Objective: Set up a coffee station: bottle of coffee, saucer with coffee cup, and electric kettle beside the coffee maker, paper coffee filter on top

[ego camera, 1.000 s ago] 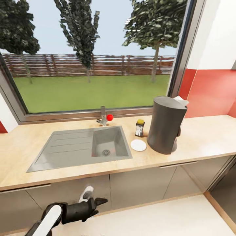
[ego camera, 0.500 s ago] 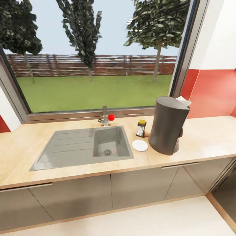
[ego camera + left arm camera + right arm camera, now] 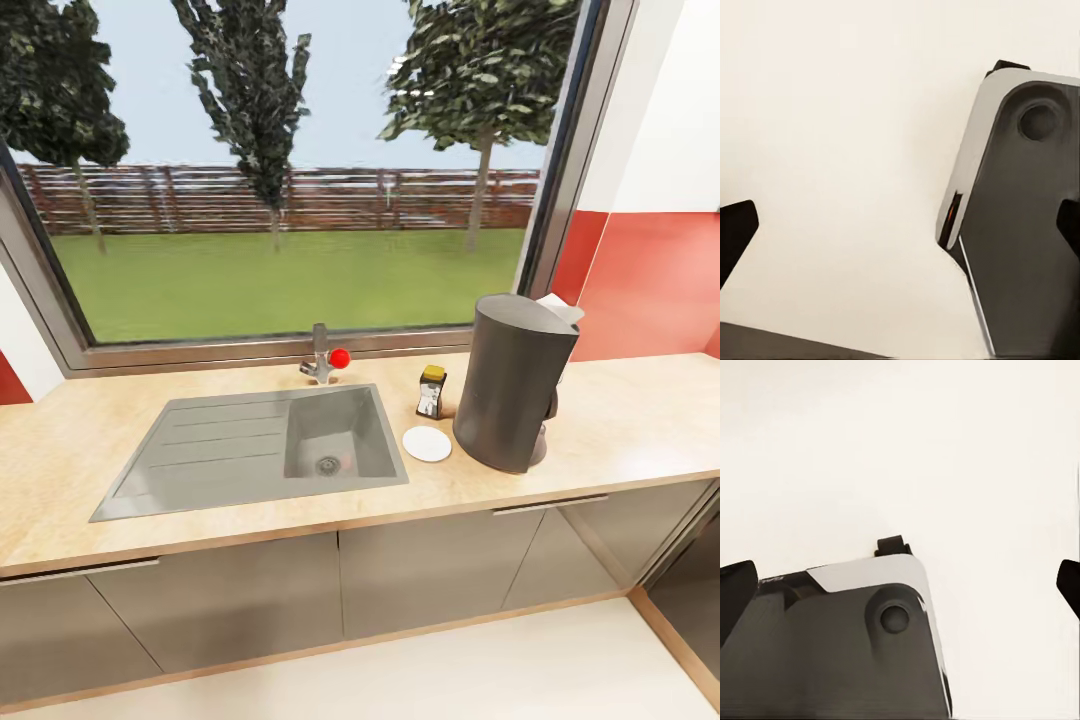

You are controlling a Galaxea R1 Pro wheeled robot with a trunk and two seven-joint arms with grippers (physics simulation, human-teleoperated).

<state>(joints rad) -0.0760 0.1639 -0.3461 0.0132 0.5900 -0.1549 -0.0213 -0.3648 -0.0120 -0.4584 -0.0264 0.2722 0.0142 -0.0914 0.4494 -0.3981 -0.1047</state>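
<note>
The coffee maker (image 3: 510,395) stands upright on the tabletop (image 3: 620,420), right of the sink (image 3: 255,445). A whitish filter (image 3: 560,308) pokes up at its top far edge. Just left of it lies the empty saucer (image 3: 427,443), near the sink's right rim. The coffee jar (image 3: 431,391) stands just beyond the saucer, close to the maker's left side. A tap with a red knob (image 3: 339,357) sits behind the sink, under the window (image 3: 290,170).

In the wrist views the left pincer (image 3: 900,232) and right pincer (image 3: 900,589) are each spread wide, dark fingertips at the picture edges with nothing between them, above pale floor and part of the robot's base (image 3: 1020,225).
</note>
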